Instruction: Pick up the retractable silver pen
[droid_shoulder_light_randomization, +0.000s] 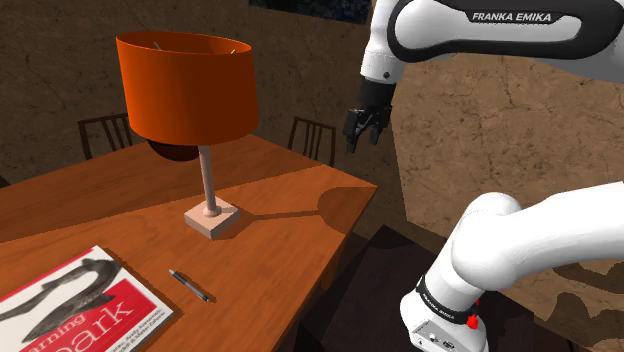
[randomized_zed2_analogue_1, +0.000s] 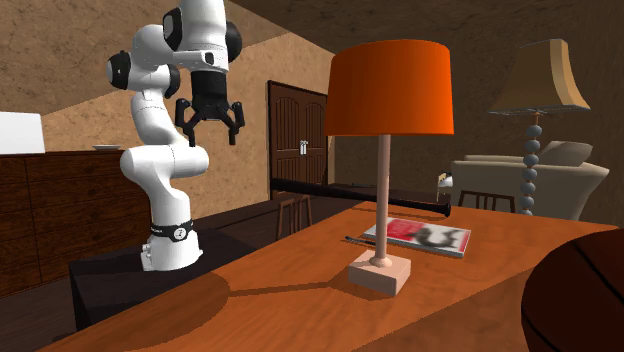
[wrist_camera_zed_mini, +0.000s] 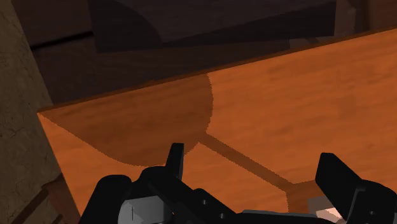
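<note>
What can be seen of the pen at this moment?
The pen is a slim, straight, dark grey stick; its clip and button are too small to make out. It lies flat on the wooden table, slanted in the shoulder view, just off the magazine corner and apart from it, nearer the camera than the lamp base. Only the table touches it. The open gripper hangs high in the air, far from it.

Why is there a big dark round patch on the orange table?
Shoulder view: it is the shadow of the orange lampshade, joined to the lamp base by the thin shadow of its pole. Wrist view: the same round shadow lies on the table ahead of the open gripper.
</note>
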